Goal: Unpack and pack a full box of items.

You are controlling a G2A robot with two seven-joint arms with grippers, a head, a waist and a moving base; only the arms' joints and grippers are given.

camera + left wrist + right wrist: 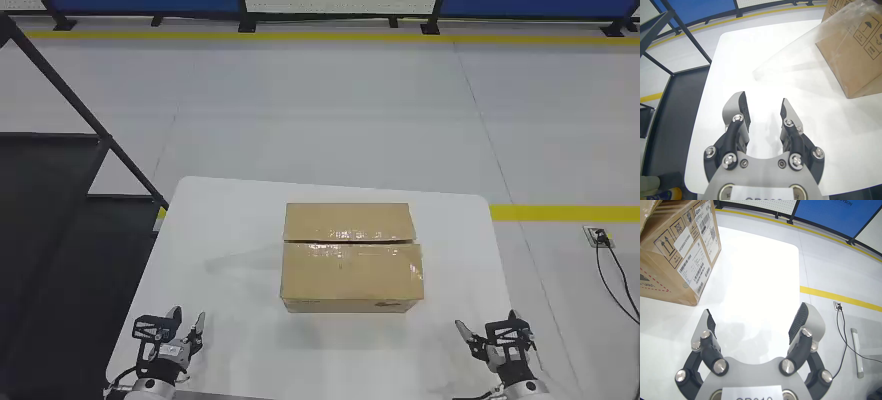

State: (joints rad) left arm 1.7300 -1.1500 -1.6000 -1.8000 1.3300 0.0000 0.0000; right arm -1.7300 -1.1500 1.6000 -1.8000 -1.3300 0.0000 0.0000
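A brown cardboard box (349, 257) stands in the middle of the white table (220, 260), its top flaps folded down with a seam across the lid. The box (853, 47) also rises beside the left wrist, and its labelled side (677, 255) faces the right wrist. My left gripper (172, 330) is at the table's near left corner, open and holding nothing (763, 102). At the near right corner my right gripper (497, 335) is open too, with nothing between its fingers (756, 315). Both are well apart from the box.
A dark shelf unit with a black metal frame (60, 250) stands against the table's left side. Yellow floor lines (560, 212) run beyond the table, and a cable (610, 270) trails from a floor socket at the right.
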